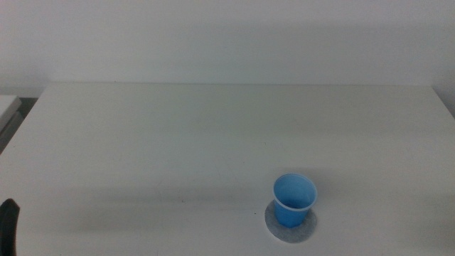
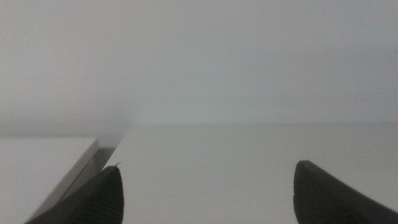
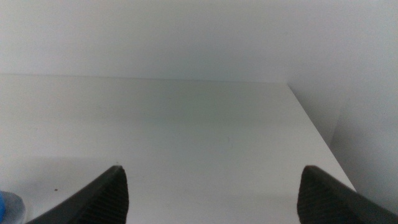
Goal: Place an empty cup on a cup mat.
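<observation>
- Middle view shows the cup (image 1: 294, 199) standing upright on the mat (image 1: 274, 223), mouth up and empty; the mat's grey edge peeks out around the cup's base, near the table's (image 1: 213, 135) front edge.
- Left gripper (image 2: 205, 193) sits well apart from the cup, off to its left, jaws spread wide and holding nothing.
- Right gripper (image 3: 211, 193) is also released, jaws wide, nothing between them; a sliver of the cup shows beside one jaw.
</observation>
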